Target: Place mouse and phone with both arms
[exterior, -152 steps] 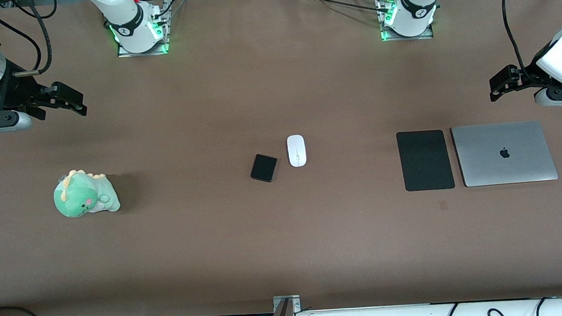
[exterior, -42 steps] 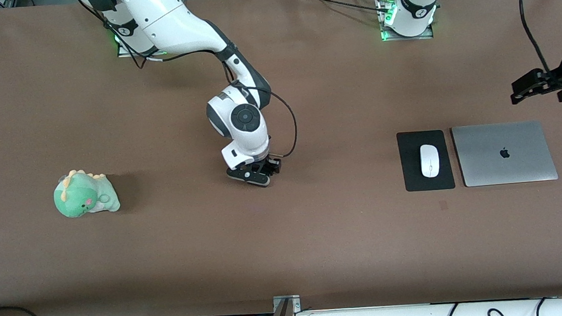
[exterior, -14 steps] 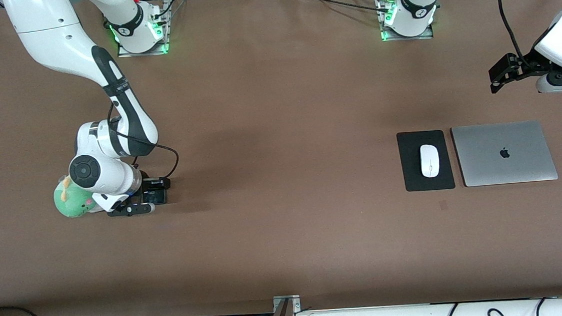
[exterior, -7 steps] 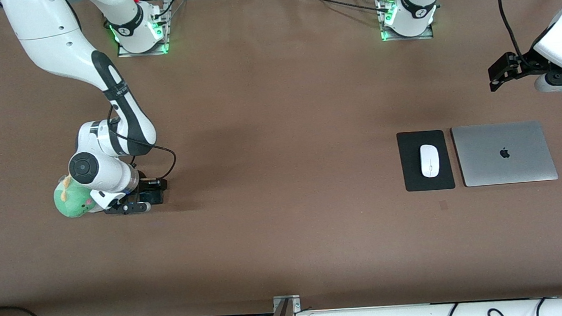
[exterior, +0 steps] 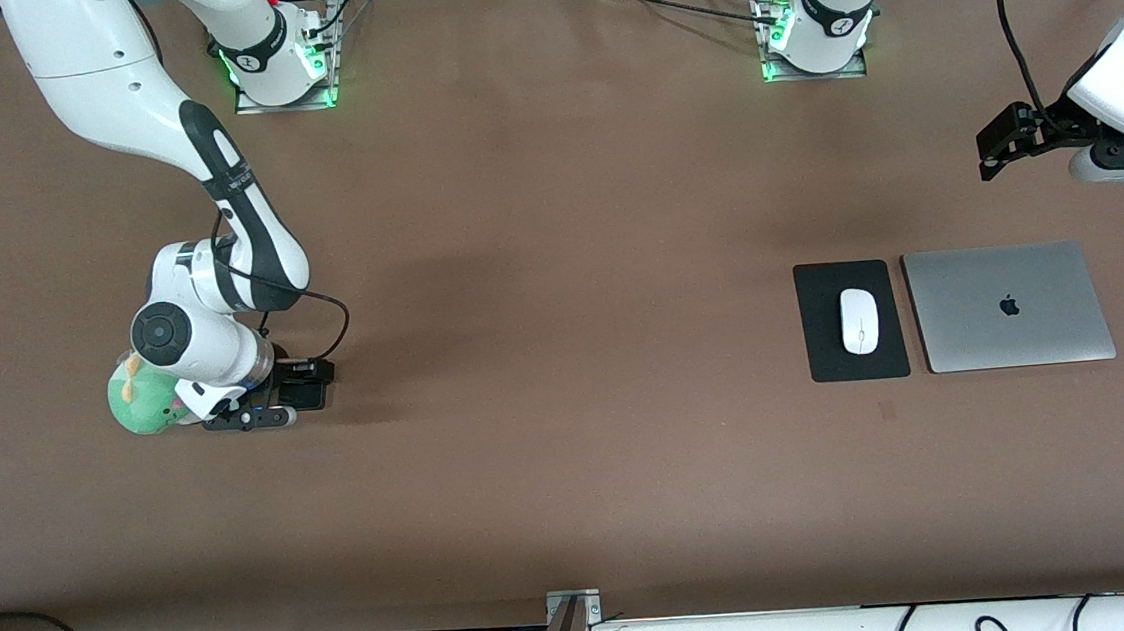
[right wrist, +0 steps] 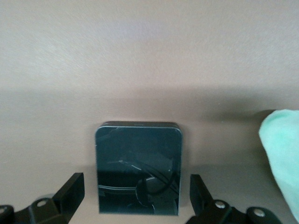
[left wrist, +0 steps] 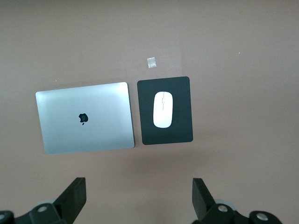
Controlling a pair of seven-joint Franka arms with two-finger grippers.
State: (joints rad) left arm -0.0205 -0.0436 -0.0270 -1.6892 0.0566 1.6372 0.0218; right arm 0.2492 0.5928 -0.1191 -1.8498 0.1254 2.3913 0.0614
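The black phone [right wrist: 138, 168] lies flat on the brown table beside the green plush toy [exterior: 133, 404]. In the front view it is mostly hidden under my right gripper [exterior: 272, 396], with only its edge [exterior: 312, 396] showing. My right gripper [right wrist: 136, 189] is low over the phone, open, its fingers standing clear of the phone's two long sides. The white mouse [exterior: 858, 320] sits on the black mouse pad [exterior: 824, 335]; both show in the left wrist view, the mouse [left wrist: 163, 109] on the pad [left wrist: 182, 126]. My left gripper [exterior: 995, 146] is open and empty, up in the air.
A closed silver laptop [exterior: 1008, 305] lies beside the mouse pad toward the left arm's end; it also shows in the left wrist view [left wrist: 84, 117]. The plush toy [right wrist: 282, 149] is close beside my right gripper. A small pale patch [left wrist: 150, 62] marks the table near the pad.
My right gripper has come down low over the phone. The left arm has hardly moved. The mouse has moved onto the pad.
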